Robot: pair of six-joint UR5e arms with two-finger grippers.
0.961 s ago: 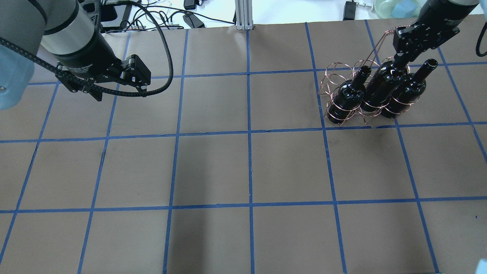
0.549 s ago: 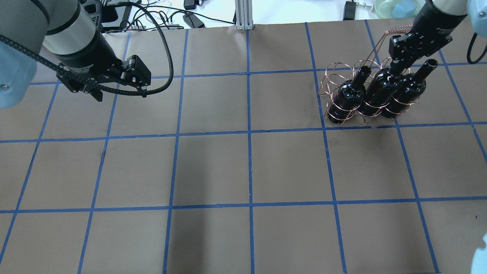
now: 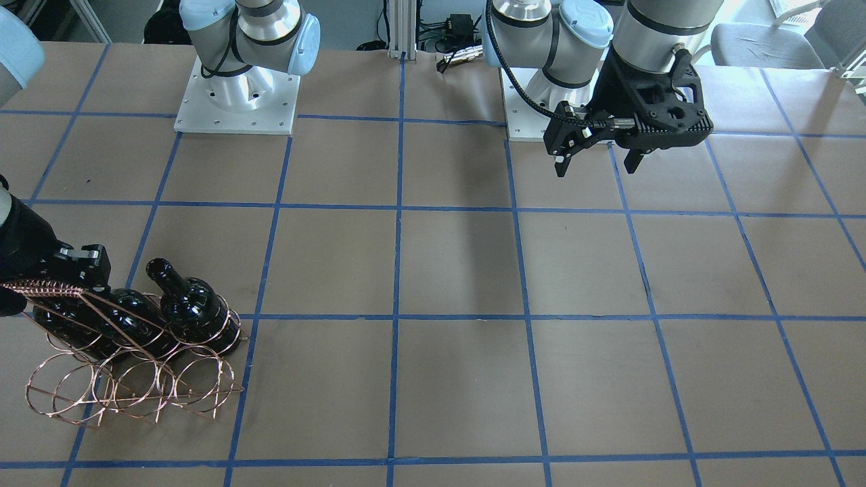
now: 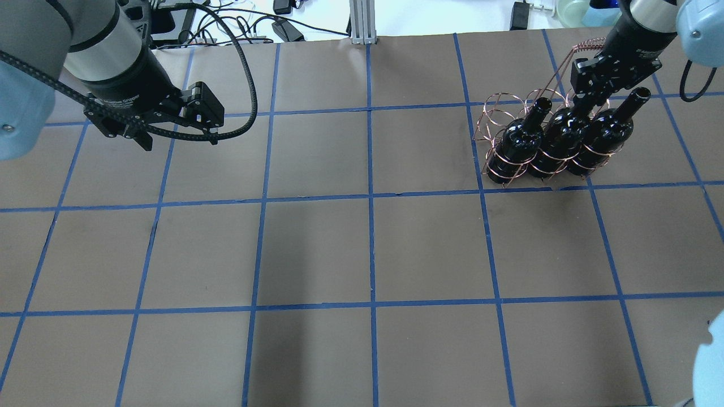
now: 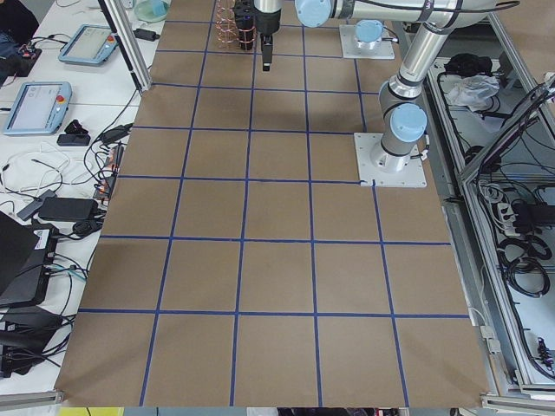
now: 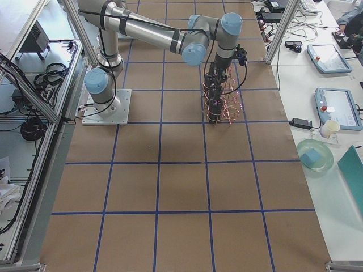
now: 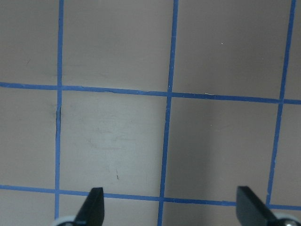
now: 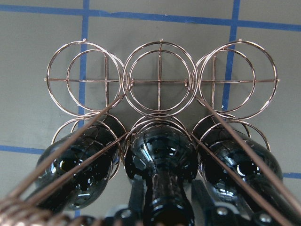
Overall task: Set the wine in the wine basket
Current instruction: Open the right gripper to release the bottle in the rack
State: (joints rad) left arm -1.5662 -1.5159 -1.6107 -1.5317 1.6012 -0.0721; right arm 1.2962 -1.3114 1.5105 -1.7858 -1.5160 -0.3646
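Note:
The copper wire wine basket [image 4: 498, 116] stands at the far right of the table, and also shows in the front-facing view [image 3: 135, 392]. Three black wine bottles stand in its near row of rings: left [image 4: 517, 147], middle [image 4: 557, 144], right [image 4: 602, 138]. My right gripper [image 4: 585, 96] is shut on the middle bottle's neck [image 8: 167, 202], under the basket's handle, with one finger on each side. The far row of rings [image 8: 160, 80] holds nothing. My left gripper [image 4: 178, 140] is open and empty above bare table at the far left [image 7: 171, 207].
Cables [image 4: 226, 22], an aluminium post [image 4: 362, 22] and a green bowl [image 4: 574, 11] lie beyond the table's far edge. The two arm bases [image 3: 237, 101] are bolted on the robot's side. The brown table [image 4: 367, 254] carries a blue tape grid.
My right gripper has come down with the middle bottle, which now sits lower in its ring, level with its neighbours. The left arm has not moved.

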